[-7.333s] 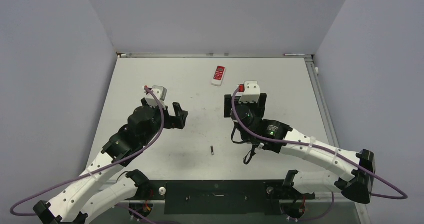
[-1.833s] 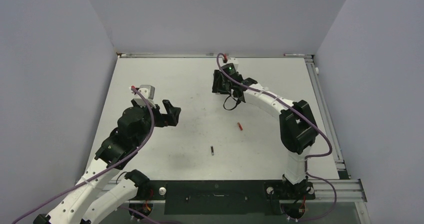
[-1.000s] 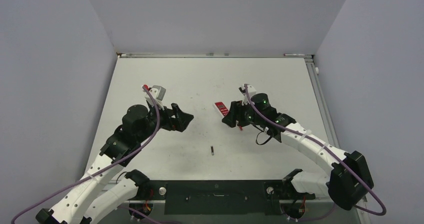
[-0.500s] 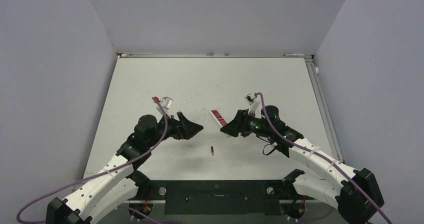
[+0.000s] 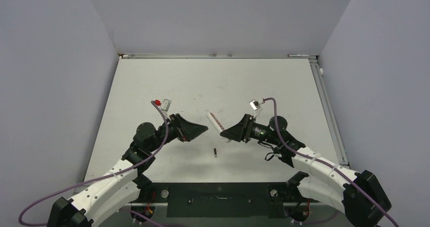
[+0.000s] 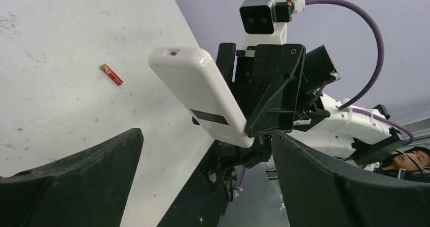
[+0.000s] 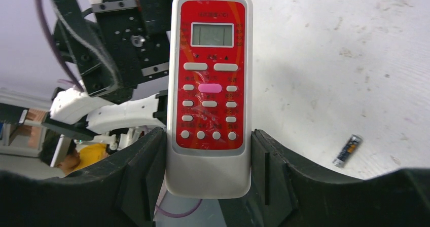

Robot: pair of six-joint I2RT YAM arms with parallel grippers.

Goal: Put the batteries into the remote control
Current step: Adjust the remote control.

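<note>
The remote control [image 5: 215, 121] is held up in the air above the table [image 5: 152, 85], between the two grippers. It is tilted. In the top view its long side runs from the right gripper [image 5: 226, 134] up and away to the far left. The free end, the one with the little screen, is pointed away from that gripper. The red button side is turned to the right wrist camera. The plain white back [image 6: 200, 92] is turned to the left gripper [image 5: 202, 129].

The bottom end of the remote control is pinched between the two right fingers [image 7: 142, 171]. One finger is pressed on each long edge, so they are kept about as far apart as the remote is wide.

The left fingers [image 6: 76, 181] are spread wide apart, and nothing is held or touched by them. They are pointed at the remote control, with a gap left in between.

A dark battery [image 5: 215, 152] is seen lying flat on the table, nearer the arm bases than the remote. A red battery [image 6: 111, 74] is also seen lying on the table in the left wrist view.
</note>
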